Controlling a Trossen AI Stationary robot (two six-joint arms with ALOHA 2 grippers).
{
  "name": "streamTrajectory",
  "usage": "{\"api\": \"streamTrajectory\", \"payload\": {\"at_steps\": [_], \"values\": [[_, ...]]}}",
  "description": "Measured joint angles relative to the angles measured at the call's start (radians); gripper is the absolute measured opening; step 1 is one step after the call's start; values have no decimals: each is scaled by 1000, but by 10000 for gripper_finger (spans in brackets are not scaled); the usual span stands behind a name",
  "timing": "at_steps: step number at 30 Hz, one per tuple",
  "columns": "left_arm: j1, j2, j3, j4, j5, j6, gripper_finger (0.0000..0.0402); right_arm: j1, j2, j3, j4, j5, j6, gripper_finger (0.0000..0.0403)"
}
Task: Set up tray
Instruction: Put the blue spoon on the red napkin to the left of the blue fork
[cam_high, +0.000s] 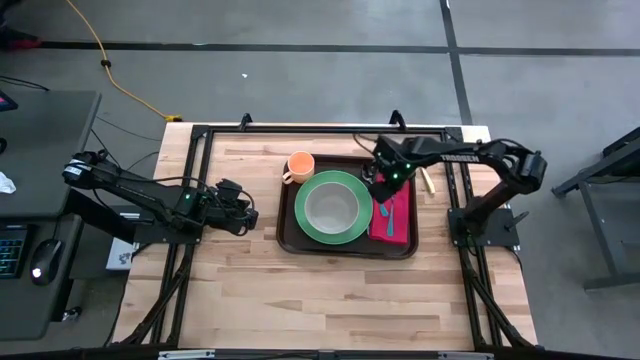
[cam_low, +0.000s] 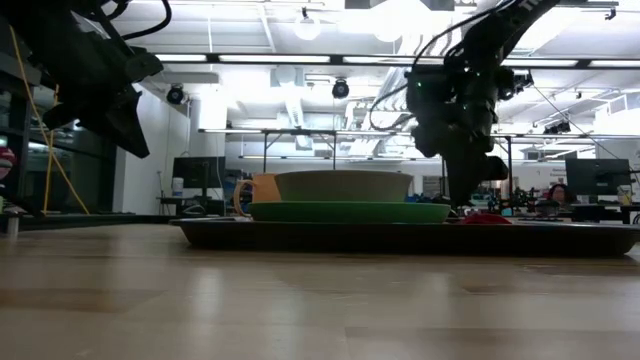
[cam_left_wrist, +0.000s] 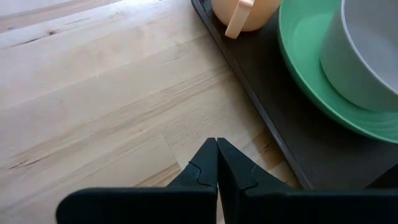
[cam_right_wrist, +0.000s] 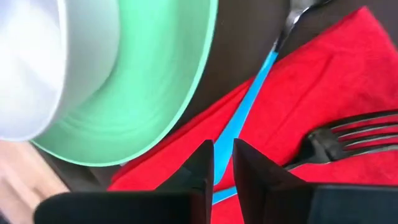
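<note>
The dark brown tray (cam_high: 290, 232) lies mid-table. On it stand an orange cup (cam_high: 300, 165) and a green plate (cam_high: 333, 233) that carries a grey bowl (cam_high: 331, 206). A red napkin (cam_high: 397, 222) lies on the tray's right part, with a blue-handled metal fork (cam_right_wrist: 348, 137) on it. A blue-handled utensil (cam_right_wrist: 245, 109) lies slanted across the napkin's edge, its metal head (cam_right_wrist: 300, 9) on the tray. My right gripper (cam_right_wrist: 224, 152) points down over the napkin beside the plate, shut on that handle. My left gripper (cam_left_wrist: 217, 146) is shut and hovers over the wood left of the tray. My right gripper pinches the utensil's blue handle (cam_right_wrist: 219, 163) between its two fingers, toward the end away from the metal head. The fingers come from above, pointing down, one on each side of the handle. The utensil lies low over the napkin and tray; whether it rests on them I cannot tell.
A pale stick-like object (cam_high: 428, 180) lies on the table just right of the tray's far right corner. Black frame rails (cam_high: 200, 140) border the table on the left, right and far sides. Bare wood (cam_high: 330, 300) stretches between the tray and the near edge.
</note>
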Motion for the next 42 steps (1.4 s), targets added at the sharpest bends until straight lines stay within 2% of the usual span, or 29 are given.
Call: {"api": "streamTrajectory", "payload": {"at_steps": [5, 15, 20, 27, 31, 42], "values": [[0, 0, 0, 0, 0, 0, 31, 64, 0, 0, 4, 72, 52, 16], [0, 0, 0, 1, 0, 0, 31, 73, 0, 0, 78, 78, 64, 5], [0, 0, 0, 0, 0, 0, 31, 67, 0, 0, 90, 79, 55, 26], [0, 0, 0, 0, 0, 8, 31, 67, 0, 0, 82, 132, 59, 99], [0, 0, 0, 0, -1, 8, 31, 67, 0, -15, 90, 146, 56, 126], [0, 0, 0, 9, -8, 8, 31, 67, 29, -37, 112, 174, 37, 125]]}}
